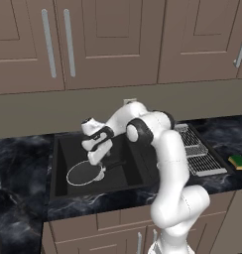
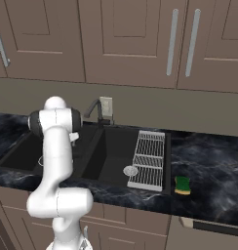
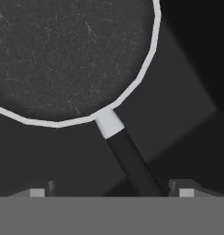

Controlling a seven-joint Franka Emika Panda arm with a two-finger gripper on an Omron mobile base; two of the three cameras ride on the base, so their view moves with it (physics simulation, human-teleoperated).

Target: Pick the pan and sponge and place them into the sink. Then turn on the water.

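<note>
Room: brown kitchen cabinets (image 1: 108, 39) above a black marbled counter (image 1: 19, 163), with a beige wall strip between them.
Sink: the matte-black sink (image 1: 61, 149) is set into the counter; in the right base view its two basins lie side by side, a round silver drain (image 2: 130, 170) in the right one.
Faucet: a dark curved faucet (image 2: 94, 110) rises at the far edge of the sink, beside a pale wall outlet (image 2: 106, 106).
Pan: the pan (image 1: 85, 173) lies flat on the floor of the left basin, dark inside with a thin light rim; its black handle (image 3: 132, 165) runs from the rim toward the gripper.
Gripper: the gripper (image 1: 100, 161) hangs low inside the left basin, right over the handle. In the hand view its two finger tips (image 3: 38, 192) stand wide apart, the handle passing between them nearer the right-hand one, with no pad pressed on it. The jaws are spread and hold nothing.
Sponge: the sponge (image 2: 182, 185) sits on the counter to the right of the sink, green top up, just beyond the rack.
Rack: a wire dish rack (image 2: 149, 158) lies over the right side of the sink.
</note>
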